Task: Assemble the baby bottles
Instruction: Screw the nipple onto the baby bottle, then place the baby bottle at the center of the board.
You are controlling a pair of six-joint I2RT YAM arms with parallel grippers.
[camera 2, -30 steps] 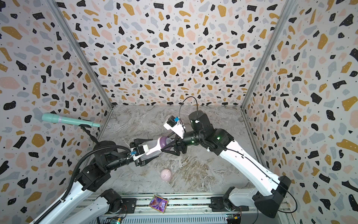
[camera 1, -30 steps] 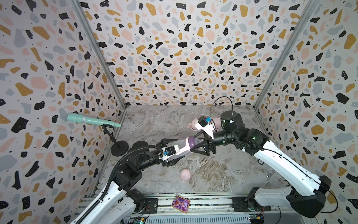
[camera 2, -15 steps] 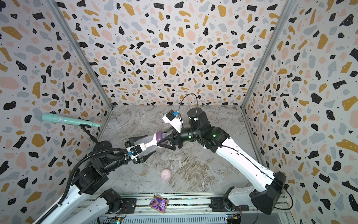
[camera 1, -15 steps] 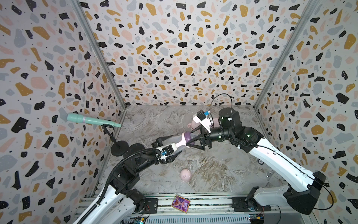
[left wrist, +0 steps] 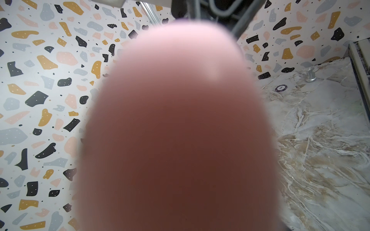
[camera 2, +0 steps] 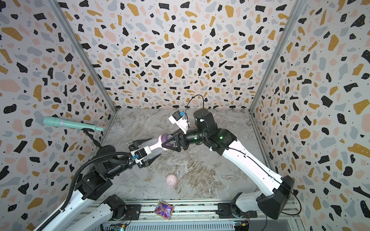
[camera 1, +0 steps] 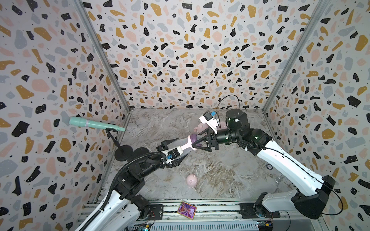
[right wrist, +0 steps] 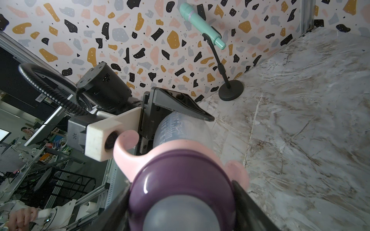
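Baby bottle midair, left gripper clasping its body, right gripper clasping purple ring, marbled tabletop, terrazzo walls.

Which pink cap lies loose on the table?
The cap nearest the front rail, alone on the marble; the other cap is partly hidden behind the right arm.

The bottle is cloudy, translucent plastic with faint markings. Its teat ring is glossy purple plastic, the collar smooth matt pink plastic. The table has a smooth, marble-patterned surface with a slight sheen.
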